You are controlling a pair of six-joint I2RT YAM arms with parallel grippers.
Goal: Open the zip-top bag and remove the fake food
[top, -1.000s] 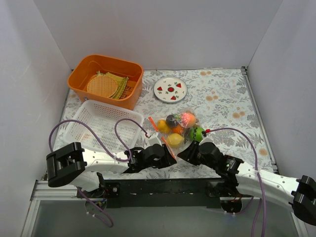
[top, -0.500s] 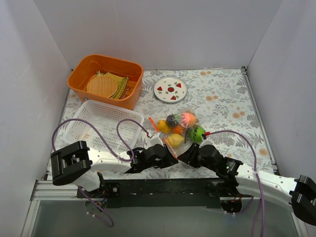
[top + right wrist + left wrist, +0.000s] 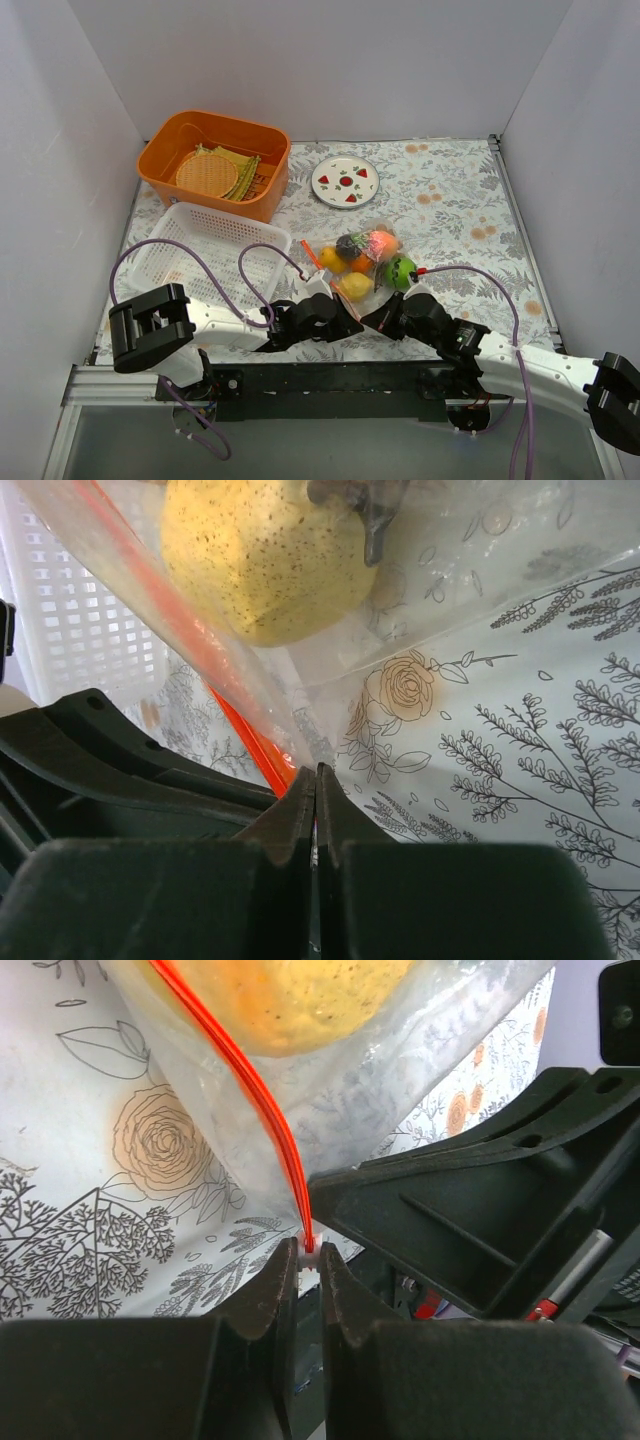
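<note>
The clear zip-top bag (image 3: 362,262) lies on the floral table near the middle front, with fake food inside: a yellow lemon (image 3: 354,285), orange fruits (image 3: 329,257), a green ball (image 3: 399,270). My left gripper (image 3: 345,318) is shut on the white slider at the near end of the red-orange zip strip (image 3: 262,1110). My right gripper (image 3: 372,318) is shut on the bag's near corner beside the strip (image 3: 240,735). The two grippers almost touch. The lemon shows through the plastic in the left wrist view (image 3: 300,1000) and the right wrist view (image 3: 265,555).
A white mesh basket (image 3: 205,255) stands left of the bag. An orange bin (image 3: 214,163) with a woven mat is at the back left. A white plate (image 3: 345,181) with painted fruit lies behind the bag.
Both grippers have shifted slightly toward the near edge, pulling the bag's near end with them. The left arm's elbow has moved right.
</note>
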